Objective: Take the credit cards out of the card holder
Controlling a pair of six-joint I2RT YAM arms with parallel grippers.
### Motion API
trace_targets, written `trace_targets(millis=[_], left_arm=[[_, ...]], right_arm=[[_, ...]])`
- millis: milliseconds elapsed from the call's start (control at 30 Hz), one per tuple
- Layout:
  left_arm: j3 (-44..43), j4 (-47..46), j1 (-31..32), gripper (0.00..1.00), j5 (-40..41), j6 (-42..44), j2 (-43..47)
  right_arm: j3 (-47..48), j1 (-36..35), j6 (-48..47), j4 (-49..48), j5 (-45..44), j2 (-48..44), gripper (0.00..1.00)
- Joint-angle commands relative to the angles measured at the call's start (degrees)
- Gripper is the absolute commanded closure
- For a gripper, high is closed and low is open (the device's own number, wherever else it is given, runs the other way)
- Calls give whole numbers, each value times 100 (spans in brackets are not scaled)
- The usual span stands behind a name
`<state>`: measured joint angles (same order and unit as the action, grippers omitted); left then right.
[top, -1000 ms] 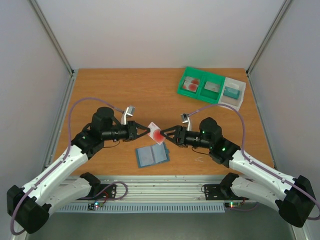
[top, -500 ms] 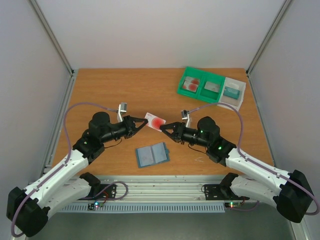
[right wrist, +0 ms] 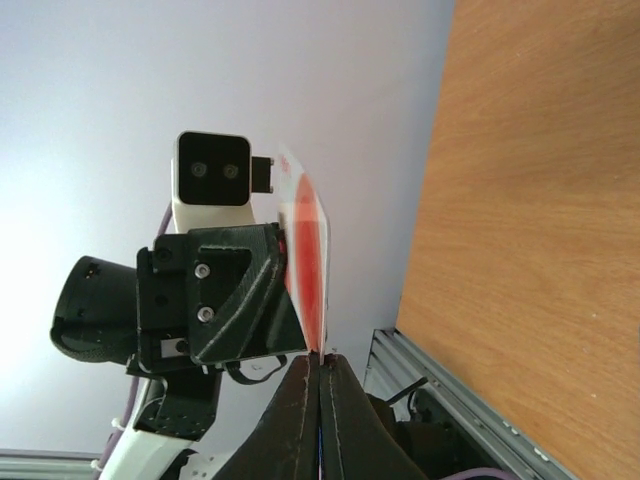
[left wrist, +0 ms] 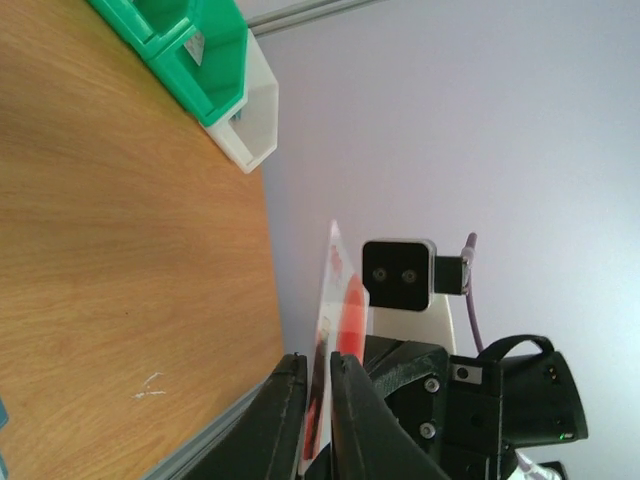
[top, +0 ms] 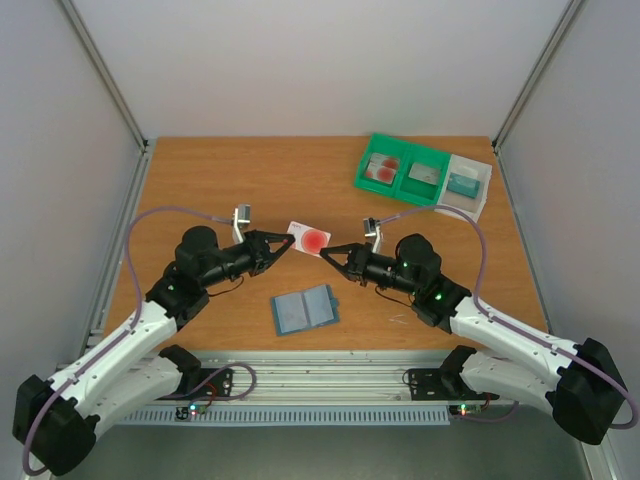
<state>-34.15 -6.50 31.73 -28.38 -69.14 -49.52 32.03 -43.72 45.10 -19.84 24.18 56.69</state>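
A white credit card point(top: 311, 238) with a red disc hangs in the air above mid-table, pinched by my right gripper. My left gripper point(top: 291, 243) is letting go of its left end. My right gripper point(top: 326, 251) is shut on its right edge. In the left wrist view the card point(left wrist: 338, 305) stands edge-on between my left gripper's point(left wrist: 318, 385) fingers. In the right wrist view the card point(right wrist: 306, 262) rises from the tips of my right gripper point(right wrist: 321, 362). The card holder point(top: 305, 309) lies open and flat on the table below, nearer the front edge. Another red card point(top: 382, 168) lies in the green tray.
The green two-compartment tray point(top: 403, 186) stands at the back right, holding a grey piece point(top: 425, 172) in its right compartment. A white tray point(top: 482, 186) with a teal piece point(top: 462, 183) adjoins it. Side walls flank the table and a metal rail runs along the front.
My right gripper's jaws have shut on the card's right edge. The card has moved up and back from over the card holder, and both grippers followed it.
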Motion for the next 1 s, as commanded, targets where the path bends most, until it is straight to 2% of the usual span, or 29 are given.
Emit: trace_targets(millis=[0, 100, 133, 200, 400, 533, 567, 600, 867, 967], left_arm=[[114, -336, 36, 86, -58, 82, 177], [119, -170, 34, 70, 18, 179, 289], [107, -77, 35, 56, 51, 242, 326], [57, 186, 35, 39, 138, 343, 377], [-199, 1112, 37, 16, 169, 894, 470], [-396, 1796, 38, 8, 152, 1434, 504], [-442, 1956, 36, 3, 144, 1630, 497], [-496, 2120, 36, 1, 124, 1748, 488], [-742, 3116, 36, 0, 11, 2872, 397], [-854, 3410, 40, 1, 103, 3326, 342]], right_arm=[[-48, -82, -88, -381, 52, 41, 99], [-44, -78, -164, -349, 100, 25, 99], [-35, -77, -191, -320, 109, 22, 99], [-30, -83, -302, -239, 110, -7, 99], [278, -69, -893, 752, -43, -189, 99], [600, 91, -1401, 1443, -149, -237, 99], [686, 177, -1510, 1616, -139, -219, 99], [799, 264, -1606, 1830, -110, -186, 99], [1632, 1267, -2498, 3086, 328, 439, 99], [2027, 1579, -3028, 3585, 213, 828, 99]])
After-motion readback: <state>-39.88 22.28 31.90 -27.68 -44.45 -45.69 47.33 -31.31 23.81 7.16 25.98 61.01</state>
